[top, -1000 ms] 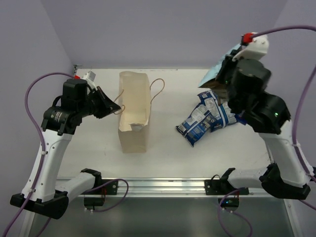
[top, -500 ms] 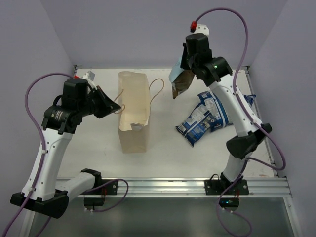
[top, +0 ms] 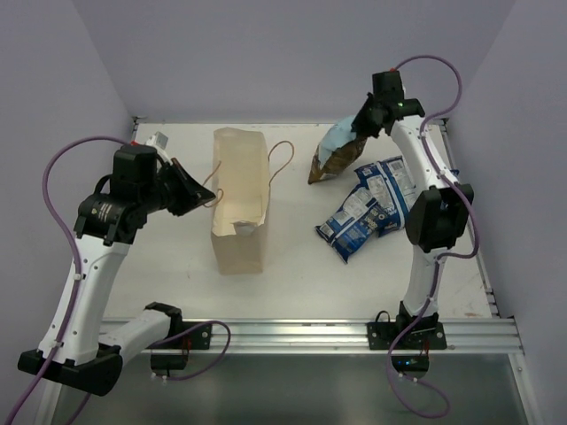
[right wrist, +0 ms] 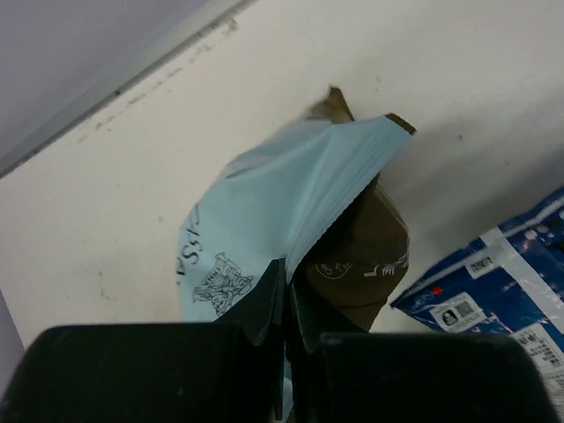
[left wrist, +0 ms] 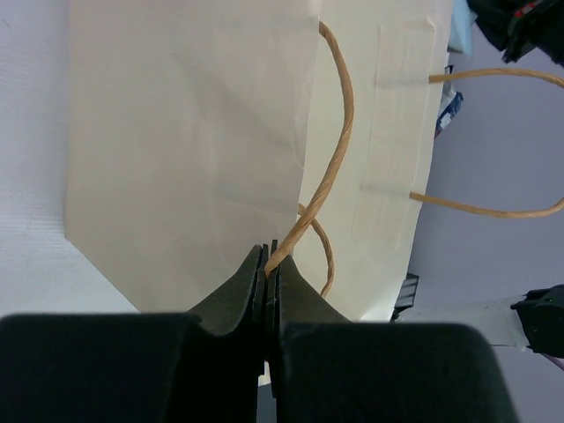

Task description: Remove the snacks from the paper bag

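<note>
The tan paper bag stands upright in the middle-left of the table, also filling the left wrist view. My left gripper is shut on one of its brown cord handles. A light blue chip bag hangs with its lower end near the table at the back right, and my right gripper is shut on its top edge. Dark blue and white snack packets lie in a heap on the table just in front of it, one corner showing in the right wrist view.
The second cord handle loops out on the bag's right side. The table's back wall edge runs just behind the chip bag. The metal rail with both arm bases lines the near edge.
The right arm has swung the light blue chip bag leftward and down toward the table beside the other packets. The left gripper and paper bag have stayed put.
</note>
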You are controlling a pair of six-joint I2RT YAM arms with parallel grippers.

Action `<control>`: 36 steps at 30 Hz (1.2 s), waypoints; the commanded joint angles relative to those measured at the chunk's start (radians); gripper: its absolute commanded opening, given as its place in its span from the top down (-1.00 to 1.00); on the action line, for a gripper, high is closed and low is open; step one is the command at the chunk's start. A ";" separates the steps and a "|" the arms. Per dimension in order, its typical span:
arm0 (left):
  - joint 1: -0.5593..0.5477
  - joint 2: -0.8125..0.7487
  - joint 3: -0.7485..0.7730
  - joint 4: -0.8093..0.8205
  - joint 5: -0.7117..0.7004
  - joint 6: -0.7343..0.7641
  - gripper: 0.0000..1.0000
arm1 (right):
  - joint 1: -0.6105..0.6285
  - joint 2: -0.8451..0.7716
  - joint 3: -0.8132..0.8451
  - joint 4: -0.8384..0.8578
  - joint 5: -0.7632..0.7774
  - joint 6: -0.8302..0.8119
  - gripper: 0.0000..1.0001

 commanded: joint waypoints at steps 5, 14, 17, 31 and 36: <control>0.007 -0.019 -0.039 0.039 0.029 -0.030 1.00 | -0.068 -0.164 -0.418 0.073 -0.037 0.018 0.86; 0.007 -0.044 -0.077 0.053 0.055 -0.004 0.68 | -0.074 -0.453 -0.781 0.184 0.025 -0.066 -0.48; 0.007 -0.054 -0.088 0.056 0.061 0.005 0.52 | -0.072 -0.562 -0.801 0.166 0.064 -0.127 -0.71; 0.007 -0.064 0.050 0.024 0.017 0.020 -1.00 | 0.165 -1.005 -0.927 -0.022 0.052 -0.192 -0.98; 0.007 -0.065 0.136 -0.040 -0.015 0.026 -1.00 | 0.207 -1.030 -0.928 -0.140 0.038 -0.125 -0.98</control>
